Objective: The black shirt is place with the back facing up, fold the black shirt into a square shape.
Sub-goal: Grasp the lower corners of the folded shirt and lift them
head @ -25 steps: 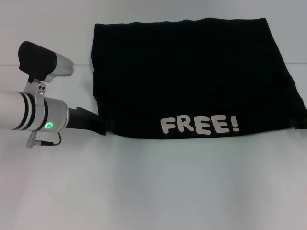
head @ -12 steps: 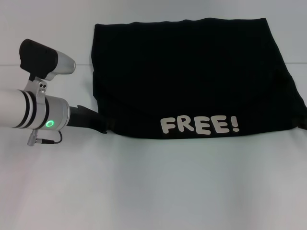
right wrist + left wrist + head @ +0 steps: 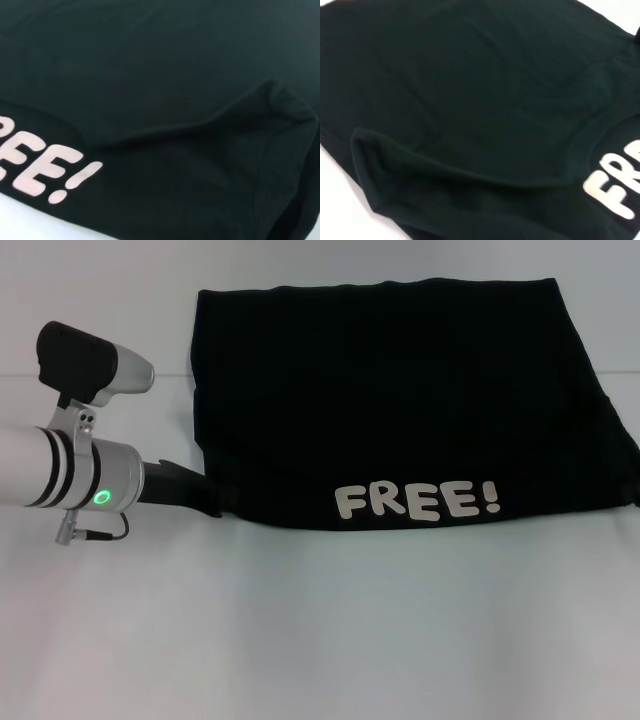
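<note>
Shirt (image 3: 400,400) lies folded on table (image 3: 300,640), upper right, lettering (image 3: 415,502) at its 6 o'clock edge. Left gripper (image 3: 215,502) sits at shirt's 8 o'clock corner, barely shifted over the last second; finger state cannot be told. Right gripper's dark tip has slipped out of view at 4 o'clock, so probably re-gripping before next fold.

The black shirt (image 3: 400,390) is soft matt cloth; its lettering (image 3: 415,502) smooth, pale; table (image 3: 320,630) matt white.
</note>
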Controlling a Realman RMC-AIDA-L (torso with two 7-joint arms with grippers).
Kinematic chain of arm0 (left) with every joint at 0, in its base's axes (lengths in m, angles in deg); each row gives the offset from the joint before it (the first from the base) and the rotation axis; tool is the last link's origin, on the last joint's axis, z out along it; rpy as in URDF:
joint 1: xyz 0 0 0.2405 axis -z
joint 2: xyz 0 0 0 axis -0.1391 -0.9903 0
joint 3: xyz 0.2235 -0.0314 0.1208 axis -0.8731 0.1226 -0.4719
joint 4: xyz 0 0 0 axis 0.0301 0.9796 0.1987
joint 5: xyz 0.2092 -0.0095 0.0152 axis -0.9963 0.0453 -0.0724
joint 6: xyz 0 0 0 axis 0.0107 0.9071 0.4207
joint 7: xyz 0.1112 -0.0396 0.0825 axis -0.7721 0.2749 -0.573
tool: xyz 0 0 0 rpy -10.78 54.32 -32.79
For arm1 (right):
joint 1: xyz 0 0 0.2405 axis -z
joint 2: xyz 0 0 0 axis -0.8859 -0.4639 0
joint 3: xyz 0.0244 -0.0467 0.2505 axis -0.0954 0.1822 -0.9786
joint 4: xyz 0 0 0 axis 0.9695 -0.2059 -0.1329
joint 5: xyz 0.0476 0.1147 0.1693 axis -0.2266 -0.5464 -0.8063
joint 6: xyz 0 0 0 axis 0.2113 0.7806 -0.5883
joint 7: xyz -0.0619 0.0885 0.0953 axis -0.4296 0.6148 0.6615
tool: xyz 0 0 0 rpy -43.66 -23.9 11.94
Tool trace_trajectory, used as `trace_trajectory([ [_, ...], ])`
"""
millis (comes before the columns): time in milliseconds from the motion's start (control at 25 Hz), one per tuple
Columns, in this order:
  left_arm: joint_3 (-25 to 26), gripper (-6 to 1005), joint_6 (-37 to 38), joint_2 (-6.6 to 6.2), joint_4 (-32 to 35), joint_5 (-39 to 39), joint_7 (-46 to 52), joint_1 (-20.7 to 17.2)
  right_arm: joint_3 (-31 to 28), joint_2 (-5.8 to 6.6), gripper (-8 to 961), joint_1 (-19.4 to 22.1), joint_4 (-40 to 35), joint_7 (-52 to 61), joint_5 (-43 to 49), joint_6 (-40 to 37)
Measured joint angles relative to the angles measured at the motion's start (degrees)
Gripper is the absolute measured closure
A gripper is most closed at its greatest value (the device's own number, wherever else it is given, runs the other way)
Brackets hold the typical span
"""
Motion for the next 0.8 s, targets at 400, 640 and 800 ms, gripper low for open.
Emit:
trace_trajectory([
  [400, 6.78, 996, 15.49, -0.08, 5.74, -0.20, 1.47, -4.28, -9.33, -2.03, 901, 7.73, -4.94, -7.45, -2.74, -13.08],
  [640, 10.70, 994, 24.65, -0.44, 6.37, -0.26, -0.01, -7.02, -13.66, -2.69, 901, 12.25, -6.46, -10.31, -3.70, -20.09],
  [800, 14.58, 994, 30.90, -0.44, 6.99, -0.26, -2.10, -8.61, -18.31, -3.38, 901, 15.55, -8.44, -11.83, -3.73, -26.21],
])
